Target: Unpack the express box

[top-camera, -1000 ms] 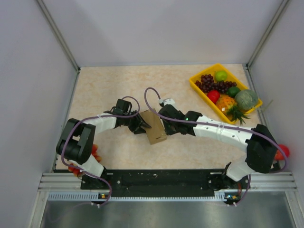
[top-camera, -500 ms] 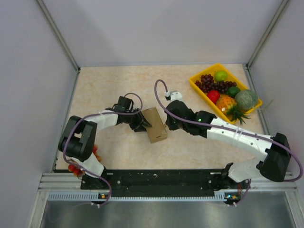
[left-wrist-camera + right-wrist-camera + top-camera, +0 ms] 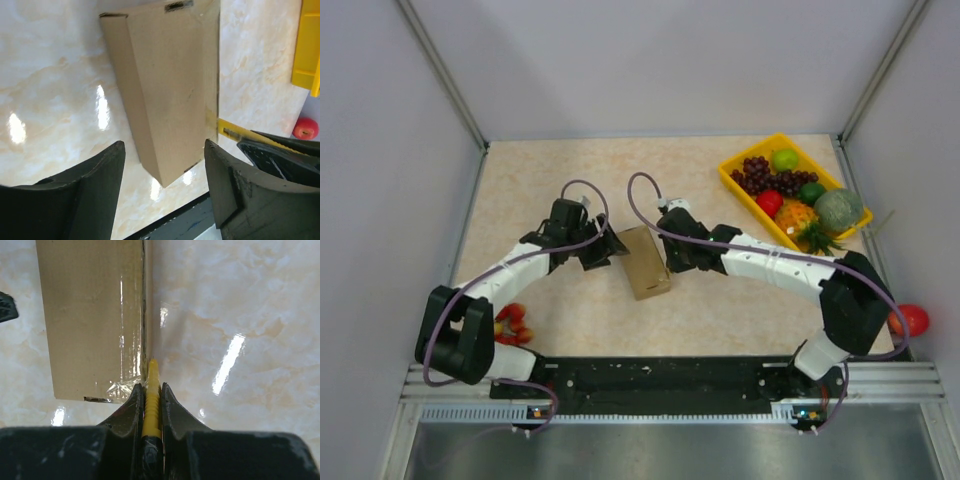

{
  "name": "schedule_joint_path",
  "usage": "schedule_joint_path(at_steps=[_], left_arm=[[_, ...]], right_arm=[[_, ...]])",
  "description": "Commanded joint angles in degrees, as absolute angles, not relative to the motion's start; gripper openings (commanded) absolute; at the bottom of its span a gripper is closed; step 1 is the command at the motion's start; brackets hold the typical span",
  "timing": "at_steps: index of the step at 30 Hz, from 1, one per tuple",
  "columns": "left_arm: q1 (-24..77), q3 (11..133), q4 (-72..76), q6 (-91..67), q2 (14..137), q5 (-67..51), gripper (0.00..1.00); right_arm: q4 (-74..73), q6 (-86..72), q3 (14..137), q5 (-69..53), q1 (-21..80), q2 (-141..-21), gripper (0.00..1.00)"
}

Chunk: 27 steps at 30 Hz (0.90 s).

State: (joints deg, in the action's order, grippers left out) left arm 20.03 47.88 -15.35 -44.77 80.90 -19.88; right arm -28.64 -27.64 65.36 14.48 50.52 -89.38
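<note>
Right wrist view shows the right gripper (image 3: 150, 399) with its fingers pinching a yellow cutter (image 3: 151, 405), the tip set at the taped seam along the edge of the express box (image 3: 90, 315), which lies flat on the table (image 3: 240, 315) between the two arms. In the left wrist view the left gripper (image 3: 165, 165) has its fingers spread, straddling the box end without touching it. With nothing bracing the box, a cut may push it sideways, or the tip may skip off the seam and scrape the table
</note>
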Motion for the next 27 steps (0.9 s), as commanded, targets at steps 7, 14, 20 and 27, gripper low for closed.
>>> schedule_joint_path(at_steps=[7, 14, 20, 27], left_arm=[[19.9, 39.2, -29.7, -46.8, 66.2, -7.4, 0.47], [19.8, 33.2, -37.2, -50.8, 56.0, 1.5, 0.39], [19.8, 30.7, -36.6, -51.9, 50.7, 1.9, 0.31], [19.7, 30.8, -33.3, -52.5, 60.7, 0.7, 0.27]], right_arm=[[-23.4, -29.5, 70.2, 6.0, 55.9, -92.3, 0.0], [-19.9, -29.5, 74.7, 5.9, 58.4, -97.2, 0.0], [-39.7, -32.4, 82.5, 13.1, 56.6, -89.3, 0.0], [-37.5, -23.8, 87.3, 14.6, 47.4, -91.0, 0.0]])
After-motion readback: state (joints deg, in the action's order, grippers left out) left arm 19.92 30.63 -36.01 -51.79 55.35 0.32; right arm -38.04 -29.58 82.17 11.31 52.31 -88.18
